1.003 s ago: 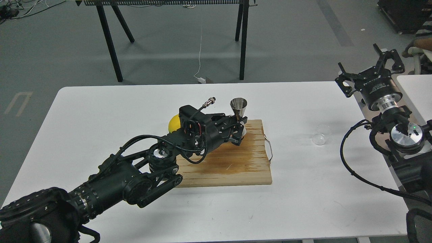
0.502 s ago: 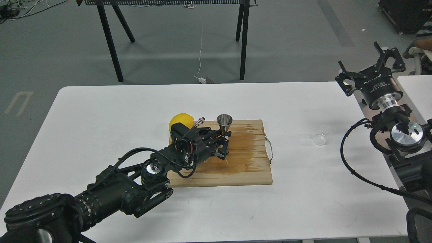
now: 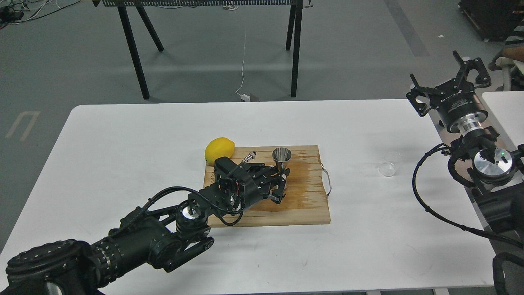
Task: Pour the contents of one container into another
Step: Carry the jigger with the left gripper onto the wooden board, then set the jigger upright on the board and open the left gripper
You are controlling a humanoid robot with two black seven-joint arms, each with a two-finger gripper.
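The steel jigger (image 3: 282,157) is held upright in the air over the back middle of the wooden board (image 3: 305,207). My left gripper (image 3: 281,185) is shut on its lower half, which hides the bottom cone. The clear glass cup (image 3: 389,166) sits alone on the white table (image 3: 123,135), right of the board. I cannot tell if anything is in it. My right gripper (image 3: 446,80) hangs open and empty above the table's far right corner, well behind and to the right of the cup.
A yellow lemon (image 3: 220,149) lies at the board's back left corner, just behind my raised left wrist. A wire handle (image 3: 327,180) sticks out of the board's right side. A second white table (image 3: 505,110) stands close on the right.
My left gripper brought the jigger down from a higher spot, first left and towards me, then slightly right. The cup and right arm have stayed put.
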